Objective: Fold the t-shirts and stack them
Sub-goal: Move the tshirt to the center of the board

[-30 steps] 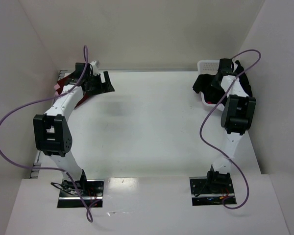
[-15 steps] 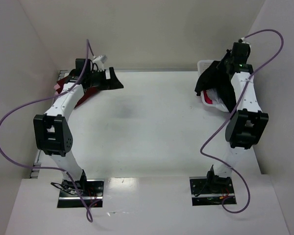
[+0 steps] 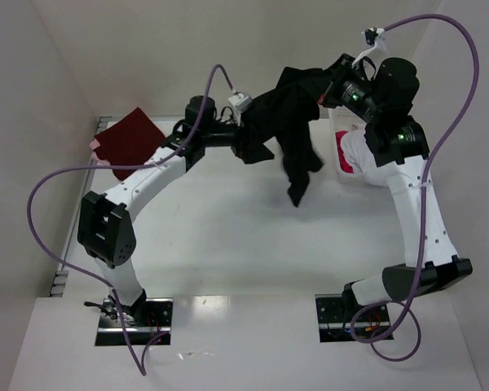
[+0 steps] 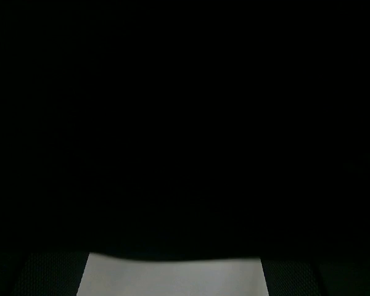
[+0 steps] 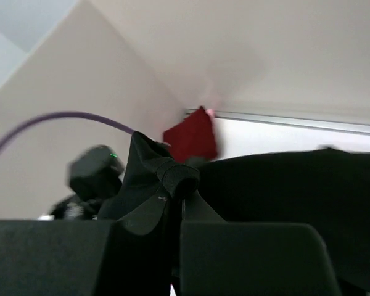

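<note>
My right gripper [image 3: 324, 88] is raised high at the back right and shut on a bunched edge of the large black t-shirt [image 3: 289, 122], which hangs from it down to just above the table. In the right wrist view the shut gripper [image 5: 179, 185] pinches a roll of that black t-shirt [image 5: 296, 197]. My left gripper [image 3: 253, 138] reaches in from the left and stands open against the hanging cloth. In the left wrist view the black t-shirt [image 4: 185, 123] fills nearly everything. A folded dark red t-shirt [image 3: 130, 140] lies at the far left.
The white perforated basket [image 3: 336, 124] stands at the back right under the right arm, with red cloth [image 3: 345, 156] and white cloth in it. A pink edge [image 3: 94, 145] shows under the dark red t-shirt. Walls close in on three sides. Purple cables loop off both arms.
The right arm has lifted the black t-shirt out of the basket, up and to the left. The left arm has swung from the dark red t-shirt across to the hanging cloth.
</note>
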Controlling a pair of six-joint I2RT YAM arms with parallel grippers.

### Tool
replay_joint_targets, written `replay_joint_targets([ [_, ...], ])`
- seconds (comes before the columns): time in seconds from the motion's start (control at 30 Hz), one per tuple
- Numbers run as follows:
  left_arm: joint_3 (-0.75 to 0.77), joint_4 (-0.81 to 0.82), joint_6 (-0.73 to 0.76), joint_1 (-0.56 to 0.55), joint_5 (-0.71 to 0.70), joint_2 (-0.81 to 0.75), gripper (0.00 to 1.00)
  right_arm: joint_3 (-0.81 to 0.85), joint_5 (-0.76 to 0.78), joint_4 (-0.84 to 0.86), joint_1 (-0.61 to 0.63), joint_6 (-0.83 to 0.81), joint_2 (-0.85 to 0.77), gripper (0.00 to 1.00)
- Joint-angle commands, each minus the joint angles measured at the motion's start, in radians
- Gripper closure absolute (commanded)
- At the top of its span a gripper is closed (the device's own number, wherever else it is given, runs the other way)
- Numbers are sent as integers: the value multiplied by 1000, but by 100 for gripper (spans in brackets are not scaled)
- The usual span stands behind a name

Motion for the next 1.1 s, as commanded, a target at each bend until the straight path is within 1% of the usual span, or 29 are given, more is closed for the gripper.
replay_joint_targets([
  [0.0,-106,270,-55,-65,-168,-41,6,-85,-123,129,13,127,-62,100],
  [0.03,-148,331,-75,-71,-201,-62,14,-105,-123,133,21,133,-73,100],
  [0.07,-190,388,-96,-74,-245,-79,28,-120,-128,133,33,143,-83,100],
  [0.1,-211,404,-108,-74,-292,-98,47,-132,-135,136,37,150,-91,100],
  [0.13,-232,410,-120,-74,-343,-121,68,-146,-139,141,37,154,-98,100],
  [0.17,-247,408,-125,-74,-381,-142,81,-157,-147,143,37,156,-114,100],
  [0.27,-293,386,-116,-74,-476,-255,96,-213,-148,143,37,157,-153,100],
  [0.3,-313,372,-111,-74,-507,-300,100,-233,-137,143,37,153,-165,100],
  [0.43,-293,219,-42,-62,-598,-427,100,-268,-100,120,37,117,-186,100],
  [0.53,-242,39,12,-33,-609,-557,100,-284,-66,107,37,82,-202,100],
  [0.6,-195,-35,47,-25,-609,-617,100,-275,-54,107,37,74,-205,100],
  [0.7,-90,-203,87,-25,-609,-716,100,-195,-54,107,37,69,-205,100],
  [0.8,-23,-261,92,-25,-632,-809,100,-94,-81,107,37,84,-194,100],
  [0.9,51,-324,71,-25,-701,-881,100,-12,-91,139,37,114,-183,100],
  [0.97,98,-359,62,-25,-713,-895,100,40,-91,152,37,125,-171,100],
  [1.07,132,-430,39,-25,-666,-886,100,69,-80,170,37,126,-146,100],
])
